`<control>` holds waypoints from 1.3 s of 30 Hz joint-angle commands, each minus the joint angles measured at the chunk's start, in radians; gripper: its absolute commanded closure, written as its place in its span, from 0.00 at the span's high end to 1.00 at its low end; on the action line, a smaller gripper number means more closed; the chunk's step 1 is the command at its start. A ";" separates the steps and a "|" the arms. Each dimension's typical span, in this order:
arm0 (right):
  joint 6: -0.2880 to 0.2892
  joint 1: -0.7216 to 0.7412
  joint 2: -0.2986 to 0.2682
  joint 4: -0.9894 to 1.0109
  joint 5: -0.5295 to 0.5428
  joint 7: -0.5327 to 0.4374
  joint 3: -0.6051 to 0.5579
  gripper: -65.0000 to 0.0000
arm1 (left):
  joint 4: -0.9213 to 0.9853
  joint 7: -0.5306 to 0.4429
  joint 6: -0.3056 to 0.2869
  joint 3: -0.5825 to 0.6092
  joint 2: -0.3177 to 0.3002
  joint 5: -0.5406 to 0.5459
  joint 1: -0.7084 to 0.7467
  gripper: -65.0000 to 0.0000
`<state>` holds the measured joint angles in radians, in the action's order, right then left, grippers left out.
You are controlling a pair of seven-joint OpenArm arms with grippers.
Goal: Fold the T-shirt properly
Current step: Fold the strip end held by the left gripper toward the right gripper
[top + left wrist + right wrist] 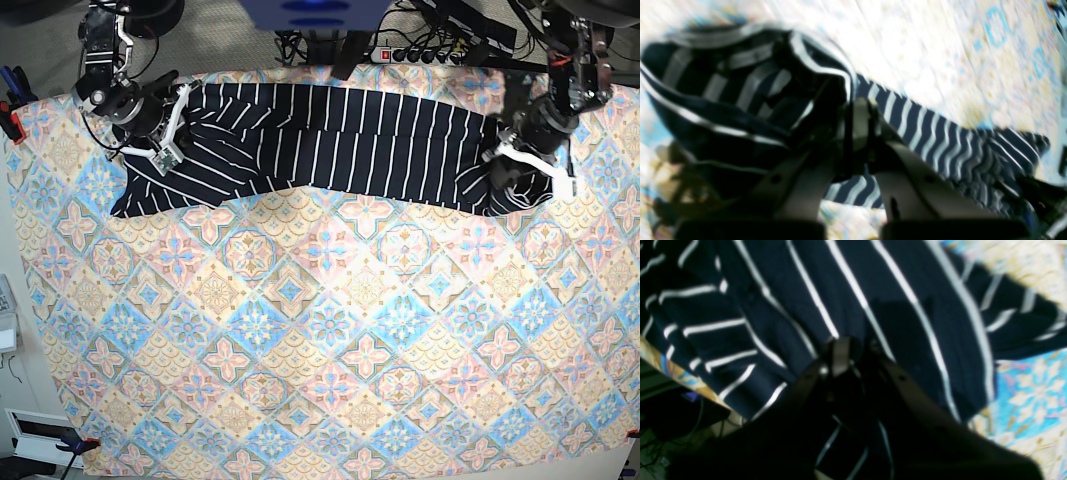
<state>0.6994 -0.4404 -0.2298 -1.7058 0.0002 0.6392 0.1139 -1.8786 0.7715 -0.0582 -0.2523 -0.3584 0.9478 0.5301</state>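
1. The shirt (330, 140) lies as a long band across the far edge of the table, roughly from 10 to 2 o'clock on the cloth (330, 340), sagging a little toward the middle.
2. The left gripper (860, 116), at about 2 o'clock in the base view, has its jaws pressed together on a bunched fold of shirt; in its wrist view the fabric balloons out at 10 o'clock and trails away at 4 o'clock.
3. The right gripper (848, 353), at about 10 o'clock in the base view, sits down on the other end. Its jaws look nearly together with striped cloth between them, but the view is dark and blurred; I cannot tell if it truly has a pinch.
4. Handling, as I judge it: light, soft and limp. It will drape and stretch between two holds, wrinkle readily, and slide easily over the cloth. Nothing fragile.
5. Where to grip: a seam, hem or corner, where layers are doubled, rather than a single loose layer mid-panel, which could slip out or drag up only one layer.
6. Risk: uneven tension between the ends skewing the fold.
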 commanded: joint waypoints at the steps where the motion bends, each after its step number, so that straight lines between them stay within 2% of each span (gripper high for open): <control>1: -0.001 0.012 -0.010 -0.006 0.008 -0.014 0.004 0.08 | -0.026 -0.019 -0.016 0.020 -0.001 0.021 -0.001 0.00; 10: -0.001 0.019 -0.010 0.019 0.008 -0.015 0.004 0.08 | -0.063 -0.019 -0.091 0.172 0.078 0.032 0.011 0.00; 15: -0.001 0.016 -0.010 0.017 0.007 -0.017 0.004 0.08 | -0.060 -0.020 -0.096 0.225 0.124 0.030 -0.011 0.00; 18: -0.001 0.015 -0.010 0.017 0.007 -0.020 0.004 0.08 | -0.055 -0.019 -0.119 0.267 0.129 0.029 -0.037 0.00; 21: -0.001 0.015 -0.010 0.017 0.007 -0.022 0.004 0.08 | -0.042 -0.017 -0.121 0.293 0.174 0.029 -0.055 0.00; 30: -0.001 0.013 -0.024 0.008 0.007 -0.022 0.002 0.08 | -0.017 -0.010 -0.124 0.393 0.175 0.007 -0.097 0.00; 36: -0.001 0.015 -0.024 0.008 0.007 -0.023 0.002 0.08 | 0.037 0.018 -0.125 0.405 0.175 0.007 -0.138 0.00; 39: -0.001 0.018 -0.024 0.008 0.007 -0.023 0.002 0.08 | 0.055 0.032 -0.176 0.445 0.161 0.007 -0.170 0.00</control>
<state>0.6994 -0.4263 -0.2413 -1.6794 0.0017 0.6315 0.1112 -1.8042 0.8165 -0.2089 0.1890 -0.1970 0.9344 0.3748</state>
